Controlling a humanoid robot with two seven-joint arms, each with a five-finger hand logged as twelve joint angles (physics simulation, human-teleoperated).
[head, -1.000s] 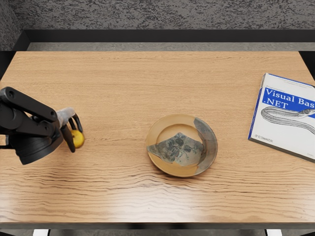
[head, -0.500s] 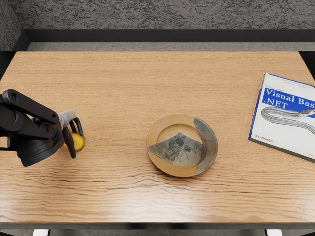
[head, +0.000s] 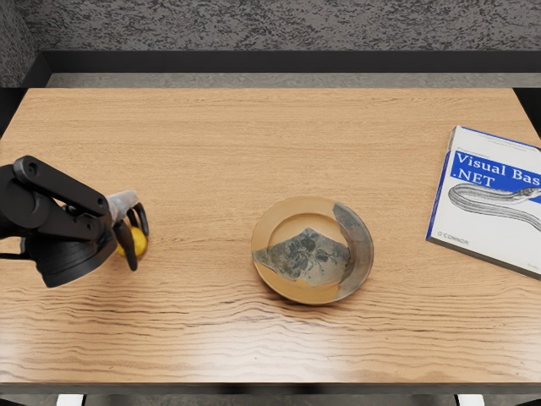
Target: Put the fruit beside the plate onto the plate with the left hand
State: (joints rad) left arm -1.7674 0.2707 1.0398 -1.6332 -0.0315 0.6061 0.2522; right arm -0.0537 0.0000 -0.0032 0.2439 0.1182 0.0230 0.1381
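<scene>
Displacement since the earlier frames is slight. The left hand (head: 122, 222) has crept a little toward the plate (head: 267, 222), and its dark forearm has followed from the picture's left edge. The fruit (head: 135, 244) has barely moved from where it was a second ago. Less of its yellow surface is now exposed, as the fingers (head: 128, 246) have been drawn further round it.

Hand state: the fingers are curled closely over the fruit. One dark finger crosses its near face and another is arched over its far side. The fruit is recorded as grasped, seated in the hollow of the fingers just beyond the palm. Whether it has been raised clear of the desk (head: 254, 144) cannot be told.

Orientation of the fruit: only a small rounded yellow patch is left visible between the fingers. No long axis can be made out, and no stem or pointed end is seen, so its heading cannot be stated.

The plate is found well apart from the hand, on the fingertip side and at about the same depth on the desk. It is shallow, tan-rimmed, and marked with a dark pattern. A book (head: 494, 199) is noted much farther off in the same direction, at the desk's edge.
</scene>
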